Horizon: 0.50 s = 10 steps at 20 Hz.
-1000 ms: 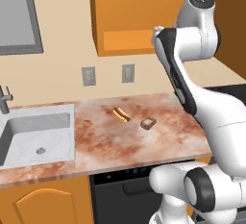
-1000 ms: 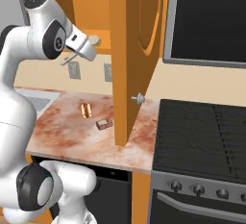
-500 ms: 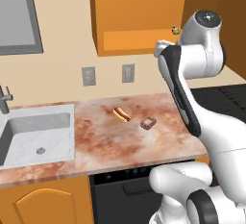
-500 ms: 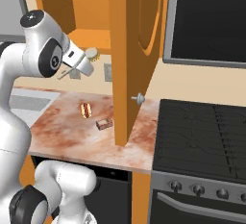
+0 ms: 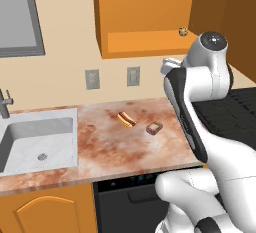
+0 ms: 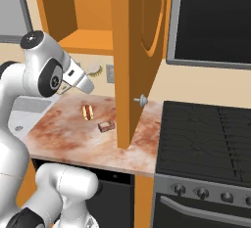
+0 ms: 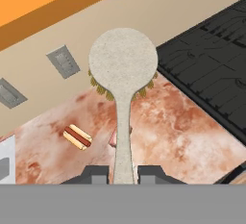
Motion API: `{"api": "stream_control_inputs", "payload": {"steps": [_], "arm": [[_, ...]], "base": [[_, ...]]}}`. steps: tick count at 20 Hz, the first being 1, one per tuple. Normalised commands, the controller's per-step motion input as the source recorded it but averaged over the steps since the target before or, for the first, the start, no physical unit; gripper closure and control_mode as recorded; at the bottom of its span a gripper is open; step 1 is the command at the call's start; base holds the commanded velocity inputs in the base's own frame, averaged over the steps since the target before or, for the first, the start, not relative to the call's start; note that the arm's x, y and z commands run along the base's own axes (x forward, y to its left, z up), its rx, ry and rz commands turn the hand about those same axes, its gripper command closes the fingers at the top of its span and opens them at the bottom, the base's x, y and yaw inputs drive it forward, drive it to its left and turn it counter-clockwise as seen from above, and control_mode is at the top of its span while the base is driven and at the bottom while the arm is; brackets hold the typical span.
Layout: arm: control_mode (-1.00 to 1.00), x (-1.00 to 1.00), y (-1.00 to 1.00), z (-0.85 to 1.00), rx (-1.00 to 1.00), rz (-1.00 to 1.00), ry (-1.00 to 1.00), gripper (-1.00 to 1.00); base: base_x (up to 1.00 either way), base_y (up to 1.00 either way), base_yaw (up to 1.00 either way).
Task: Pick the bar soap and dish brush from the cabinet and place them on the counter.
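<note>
Dish brush (image 7: 123, 74) sits clamped by its handle in your jaws, head at twelve o'clock, above the worktop (image 7: 178, 136); bar soap (image 5: 154, 127) already lies down there beside the hot dog (image 5: 126, 119).

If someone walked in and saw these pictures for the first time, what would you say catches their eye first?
Probably the dish brush, its round pale head large in the hand view, its handle clamped in the gripper above the counter. Next, the cabinet door swung wide open in the right base view. Then the hot dog and the bar soap lying apart on the counter, right of the sink.
</note>
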Motion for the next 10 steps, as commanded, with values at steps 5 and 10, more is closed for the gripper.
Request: {"api": "stream_control_inputs", "payload": {"steps": [5, 10], "arm": [[-1.00, -0.03, -0.05, -0.45, 0.03, -0.06, 0.00, 1.00], [-1.00, 0.00, -0.07, -0.47, 0.05, -0.06, 0.00, 1.00]], "base": [[0.00, 0.00, 0.00], [0.00, 0.00, 0.00]]}}
